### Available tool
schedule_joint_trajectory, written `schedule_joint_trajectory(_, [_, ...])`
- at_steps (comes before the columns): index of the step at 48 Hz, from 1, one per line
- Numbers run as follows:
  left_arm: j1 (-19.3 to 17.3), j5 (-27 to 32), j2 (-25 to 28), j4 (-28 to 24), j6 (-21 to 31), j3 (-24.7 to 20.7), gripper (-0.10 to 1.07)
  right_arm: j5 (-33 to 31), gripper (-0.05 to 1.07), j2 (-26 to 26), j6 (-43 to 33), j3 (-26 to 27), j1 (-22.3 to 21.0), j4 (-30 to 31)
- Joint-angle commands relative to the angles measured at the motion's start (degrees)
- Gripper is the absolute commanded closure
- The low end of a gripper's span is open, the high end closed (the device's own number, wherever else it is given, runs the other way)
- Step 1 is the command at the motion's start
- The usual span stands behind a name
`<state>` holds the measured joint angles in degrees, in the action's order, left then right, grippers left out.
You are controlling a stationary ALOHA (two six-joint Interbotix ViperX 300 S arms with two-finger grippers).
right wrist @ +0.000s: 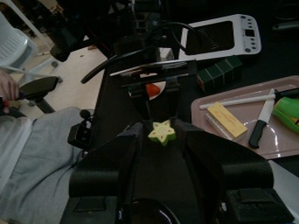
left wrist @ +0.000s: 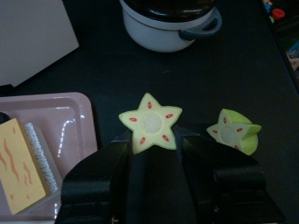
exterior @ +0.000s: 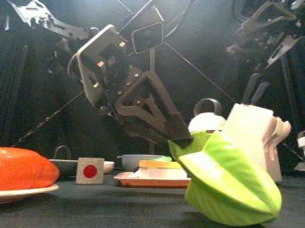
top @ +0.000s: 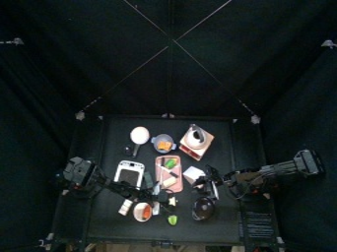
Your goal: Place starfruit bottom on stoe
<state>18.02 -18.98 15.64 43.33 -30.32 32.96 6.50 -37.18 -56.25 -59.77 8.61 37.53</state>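
A starfruit piece [left wrist: 152,122], its star-shaped cut face with red seeds turned up, sits between the tips of my left gripper [left wrist: 158,149], which is shut on it low over the table's front middle. A second green starfruit piece [left wrist: 236,131] lies just beside it and fills the near right of the front view [exterior: 226,183]. The white stove with a black top [top: 129,172] stands left of the pink tray and also shows in the right wrist view [right wrist: 222,35]. My right gripper [right wrist: 162,144] is open and empty, raised at the table's right and pointing at the star piece [right wrist: 162,131].
A pink tray [left wrist: 52,109] with toy food lies close beside my left gripper. A white pot [left wrist: 170,22] stands beyond the starfruit pieces. In the front view a plate with a red fruit [exterior: 24,169] and a small white cube [exterior: 89,169] stand at the left.
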Motion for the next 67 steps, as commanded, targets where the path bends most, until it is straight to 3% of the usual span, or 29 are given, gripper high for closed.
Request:
schedule_joint_trajectory(1, [-0.09, -0.18, -1.41, -0.09, 0.0, -0.79, 0.28, 0.44, 0.27, -0.26, -0.09, 0.53, 0.09, -0.18])
schedule_joint_trajectory(12, [-0.09, 1.14, -2.72, -0.09, 0.0, -0.79, 0.28, 0.44, 0.27, -0.26, -0.09, 0.44, 0.09, -0.18])
schedule_joint_trajectory(29, [-0.09, 9.05, -8.96, 0.79, 0.09, 1.85, 0.29, 0.44, 0.27, -0.26, -0.09, 0.35, 0.09, -0.18])
schedule_joint_trajectory(52, [-0.09, 9.67, -23.91, 16.26, 0.0, 14.41, 0.29, 0.53, 0.27, 0.09, -0.09, 0.26, 0.0, -0.62])
schedule_joint_trajectory(67, [-0.26, 13.36, -27.51, 11.34, -0.09, 15.56, 0.29, 0.44, 0.27, 0.53, -0.09, 0.26, -0.35, -0.79])
